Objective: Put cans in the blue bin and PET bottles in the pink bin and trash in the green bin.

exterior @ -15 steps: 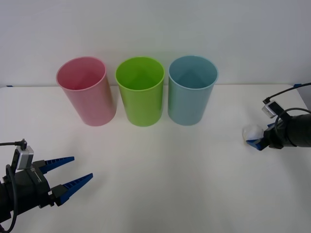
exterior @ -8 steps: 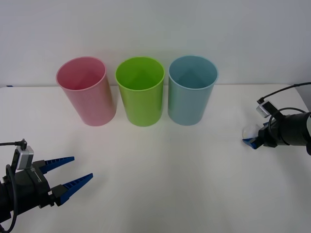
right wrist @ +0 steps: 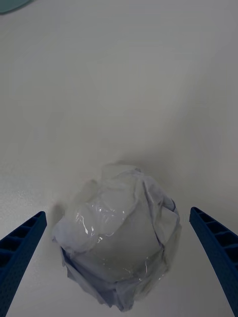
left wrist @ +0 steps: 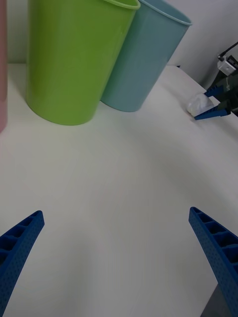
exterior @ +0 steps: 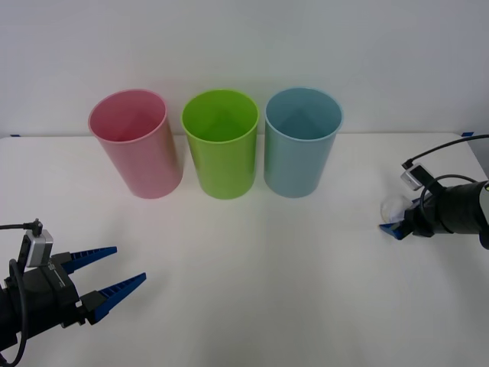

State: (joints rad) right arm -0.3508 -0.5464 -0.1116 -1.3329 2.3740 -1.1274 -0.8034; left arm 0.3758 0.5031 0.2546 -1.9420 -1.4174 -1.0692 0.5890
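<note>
The trash [right wrist: 119, 242] sits on the white table [exterior: 252, 260] close to its right edge, roughly midway between front and back. It is a crumpled, roundish wad of clear, bluish-white film, so it has no real long axis and points no particular way; its creases bulge upward and it rests flat on the table top.

The right claw [exterior: 391, 224] reaches in low from the right edge of the table. Its two blue ribbed fingers [right wrist: 22, 247] stand wide apart, one on either side of the wad, with a gap showing between each finger and the film. It has hold of nothing; the wad lies between the fingers, not pinched.

Well away from the trash, toward the back edge of the table, three bins stand upright in a row with their round mouths open to the top. The blue bin [exterior: 301, 145] is the nearest to the trash, the green bin [exterior: 221, 147] stands just beside it in the middle, and the pink bin [exterior: 137, 145] is at the left end of the row, a little apart from the green one.

The left claw [exterior: 107, 271] hangs idle near the front left corner of the table, its blue fingers spread open and holding nothing, pointing toward the middle of the table.
</note>
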